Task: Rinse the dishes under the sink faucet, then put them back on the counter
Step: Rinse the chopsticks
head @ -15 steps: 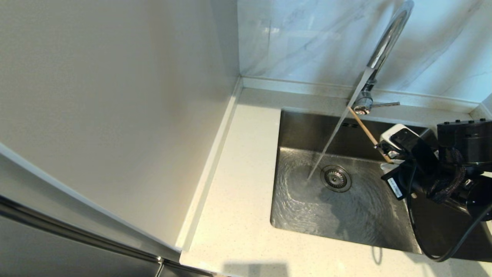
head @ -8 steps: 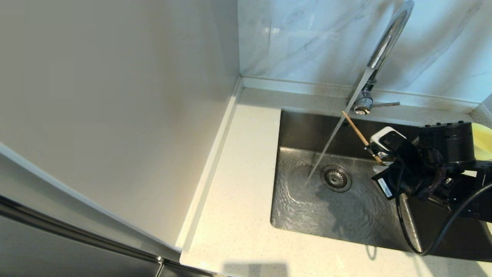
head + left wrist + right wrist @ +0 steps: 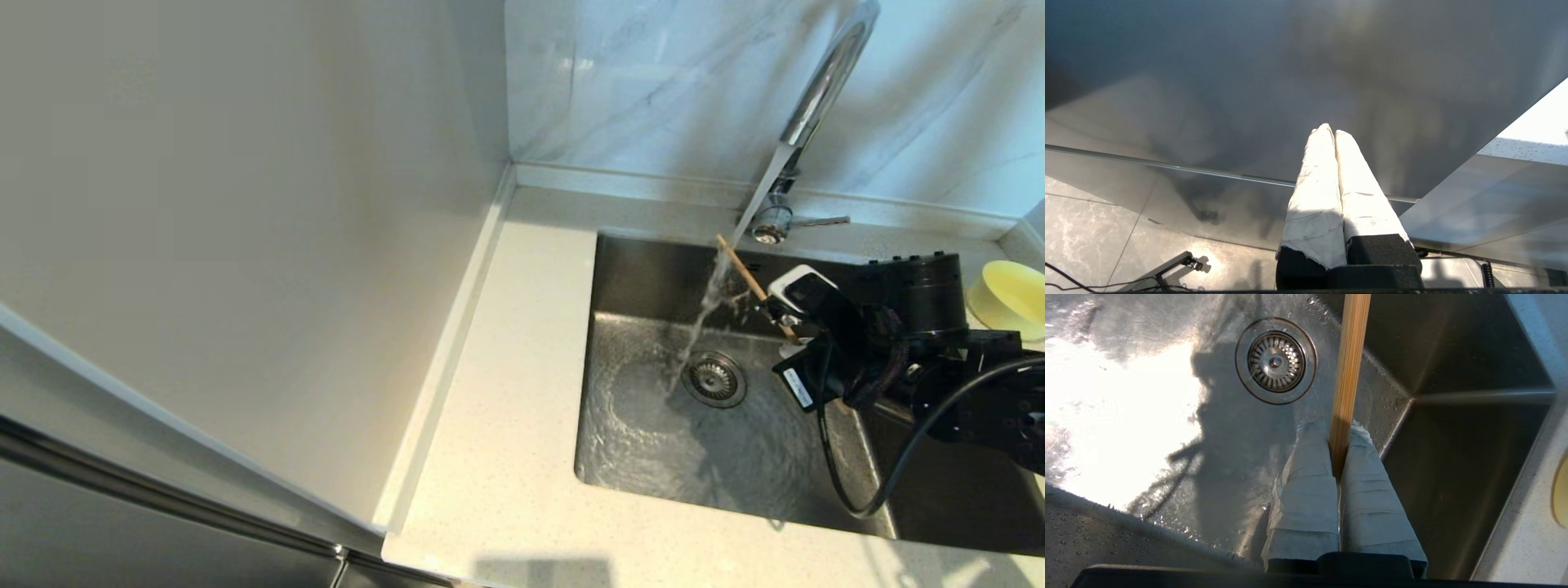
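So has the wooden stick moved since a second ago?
Yes. The wooden stick, in the right tool, has shifted left toward the faucet, into the water stream.

A home kitchen, by the look of it: a deep steel sink [image 3: 735, 425] with a round drain strainer [image 3: 713, 378] is sunk into a speckled off-white bench [image 3: 506, 425]. Behind the sink a chrome gooseneck faucet [image 3: 804, 114] runs water before grey-veined marble wall tiles [image 3: 653, 82]. A yellow bowl [image 3: 1008, 298] sits beside the sink.

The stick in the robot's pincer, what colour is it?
The stick is light golden brown, like bamboo. The right wrist view shows it best.
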